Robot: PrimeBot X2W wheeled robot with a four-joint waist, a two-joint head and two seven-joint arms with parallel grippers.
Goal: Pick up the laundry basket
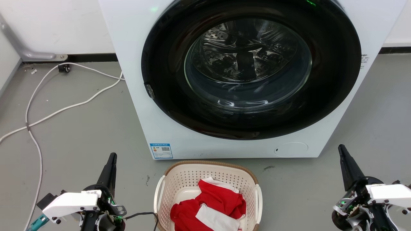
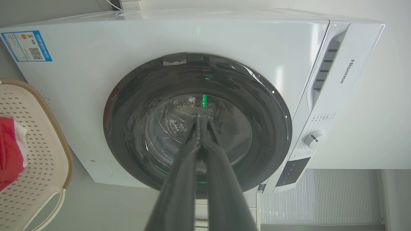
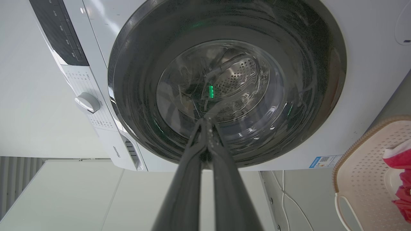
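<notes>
Left fingers: my left gripper [image 2: 199, 118] has its two long dark fingers [image 2: 178, 186] pressed together at the tips, closed on nothing, and they point at the washing machine door.
Right fingers: my right gripper [image 3: 207, 121] is the same, with its fingers [image 3: 224, 192] meeting at the tips and nothing between them.
Left gripper's place: in the head view I see it low on the left, tips pointing up the picture. It is beside the laundry basket [image 1: 179, 184] but apart from it.
Right gripper's place: low on the right in the head view, well apart from the basket and farther from it than the left one.
Laundry basket: cream and perforated, with a brown rim and a white handle on each side. It sits on the grey floor [image 1: 80, 138] between my two grippers, just in front of the foot of the washing machine [image 1: 135, 80]. Neither gripper touches it.
In the basket: a bunched red and white cloth [image 1: 218, 199] lies in the near half.
Washing machine: white, with a round dark door [image 1: 330, 73] that looks shut. I see the metal drum through the glass.
Sticker: a blue-edged label [image 1: 161, 150] sits at the lower left of the machine's front, just behind the basket.
Cable: a white cable [image 1: 64, 109] loops over the floor to the left of the machine.
</notes>
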